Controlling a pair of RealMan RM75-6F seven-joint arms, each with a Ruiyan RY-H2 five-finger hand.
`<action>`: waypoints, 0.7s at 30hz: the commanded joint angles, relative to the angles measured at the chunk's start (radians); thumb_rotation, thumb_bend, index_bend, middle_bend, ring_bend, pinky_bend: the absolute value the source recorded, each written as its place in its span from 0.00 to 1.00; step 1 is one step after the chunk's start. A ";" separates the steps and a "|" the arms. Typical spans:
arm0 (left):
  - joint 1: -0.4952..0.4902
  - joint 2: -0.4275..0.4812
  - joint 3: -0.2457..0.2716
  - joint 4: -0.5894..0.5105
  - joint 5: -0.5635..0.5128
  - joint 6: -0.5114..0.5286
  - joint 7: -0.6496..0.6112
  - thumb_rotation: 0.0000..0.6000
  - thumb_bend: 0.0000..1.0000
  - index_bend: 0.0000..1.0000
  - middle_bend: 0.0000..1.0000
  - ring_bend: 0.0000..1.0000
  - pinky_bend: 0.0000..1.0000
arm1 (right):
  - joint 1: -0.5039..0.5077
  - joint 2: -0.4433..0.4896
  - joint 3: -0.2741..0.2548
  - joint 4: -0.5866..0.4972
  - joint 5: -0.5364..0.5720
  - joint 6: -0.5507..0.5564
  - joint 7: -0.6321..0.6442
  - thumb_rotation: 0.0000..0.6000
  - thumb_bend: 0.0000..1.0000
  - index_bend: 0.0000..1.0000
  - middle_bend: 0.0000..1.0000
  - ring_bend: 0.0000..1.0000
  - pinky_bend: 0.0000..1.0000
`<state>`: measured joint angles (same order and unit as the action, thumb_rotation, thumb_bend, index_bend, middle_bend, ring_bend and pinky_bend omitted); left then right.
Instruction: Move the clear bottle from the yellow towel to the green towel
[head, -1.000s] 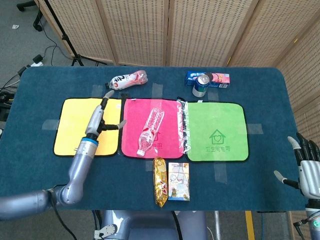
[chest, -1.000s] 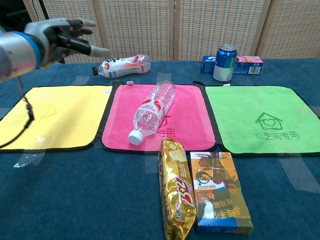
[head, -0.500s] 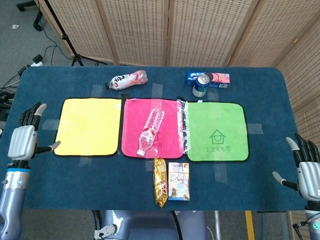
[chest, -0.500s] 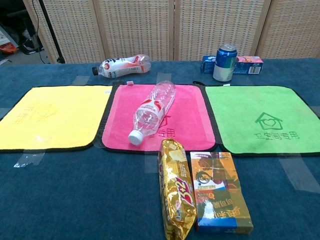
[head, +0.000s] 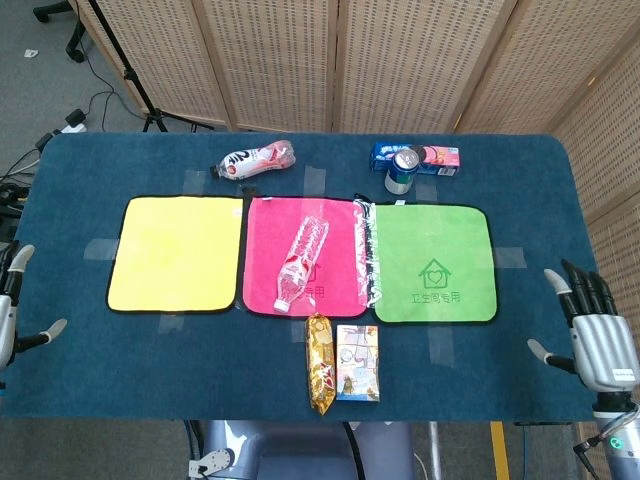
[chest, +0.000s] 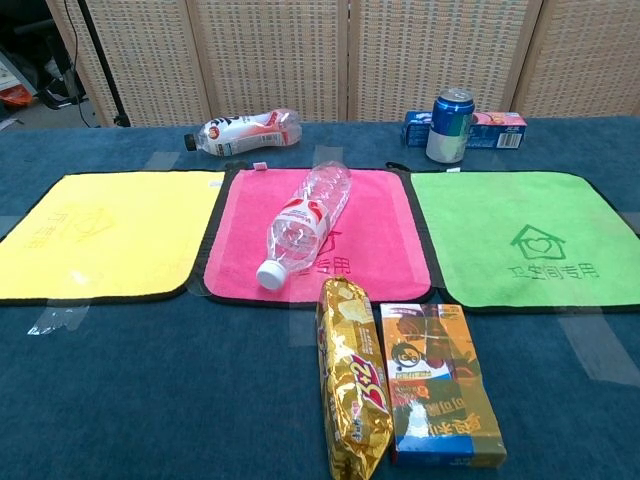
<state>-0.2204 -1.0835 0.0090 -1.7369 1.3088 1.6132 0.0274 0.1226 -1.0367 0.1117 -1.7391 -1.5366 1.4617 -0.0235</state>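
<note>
Though the task names the yellow towel, the clear bottle lies on its side on the pink towel, cap toward the desk's near edge, with the green towel just beyond the pink towel's other side. Left hand and right hand hover past the desk's ends, well apart from the bottle, fingers spread and holding nothing.

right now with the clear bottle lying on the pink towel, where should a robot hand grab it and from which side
Probably from above, around the labelled middle of the clear bottle. It lies flat on the pink towel, cap toward the table's near edge and base tilted away to the right, so its round sides are open for fingers to close across the long axis. The right robot hand is nearer the green towel.
</note>
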 joint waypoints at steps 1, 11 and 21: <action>0.013 0.015 -0.006 -0.007 0.017 0.004 -0.014 1.00 0.04 0.00 0.00 0.00 0.00 | 0.100 0.083 0.007 -0.126 -0.024 -0.155 -0.032 1.00 0.17 0.05 0.00 0.00 0.00; 0.035 0.036 -0.024 -0.009 0.039 -0.010 -0.036 1.00 0.05 0.00 0.00 0.00 0.00 | 0.424 0.041 0.108 -0.197 0.126 -0.581 -0.198 1.00 0.46 0.05 0.00 0.00 0.00; 0.038 0.044 -0.058 -0.007 0.014 -0.057 -0.055 1.00 0.05 0.00 0.00 0.00 0.00 | 0.850 -0.309 0.197 0.018 0.521 -0.815 -0.512 1.00 1.00 0.08 0.00 0.00 0.00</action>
<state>-0.1844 -1.0422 -0.0446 -1.7433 1.3272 1.5589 -0.0235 0.8153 -1.1888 0.2680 -1.8393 -1.1548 0.7220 -0.4001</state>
